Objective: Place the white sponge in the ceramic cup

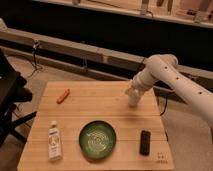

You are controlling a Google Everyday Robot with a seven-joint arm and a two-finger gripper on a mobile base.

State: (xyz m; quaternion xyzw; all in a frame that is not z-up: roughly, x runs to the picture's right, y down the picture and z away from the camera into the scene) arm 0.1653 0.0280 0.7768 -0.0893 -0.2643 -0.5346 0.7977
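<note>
Reaching down over the far right part of the wooden table [105, 100], gripper [132, 98] at the end of the white arm [170, 80], tip well above the tabletop near the right edge, well beyond the green bowl [97, 139]. Pale whitish shape at the tip, blending w/ the gripper housing; can't tell whether sponge, cup or just the gripper body. White sponge & ceramic cup not made out as separate things anywhere on the table.

Arm coming in from the right side of the view, elbow raised above the table's far right corner, forearm angled down & leftward to the gripper.

Relative to the green bowl, round, w/ pale swirl pattern inside, sitting at the near middle of the table:
- black rectangular object [145, 142] just to the right, lying flat, apart from the bowl, near the table's front right corner
- small white bottle [54, 141] w/ label to the left, lying near the front left part, apart from the bowl
- orange carrot-like item [63, 95] far left & beyond, lying diagonal near the far left corner, well apart from everything else
- gripper beyond & to the right, not touching the bowl

Behind the table, long grey rail / bench w/ dark floor area beyond; black chair-like frame [10, 100] at the left side of the table
</note>
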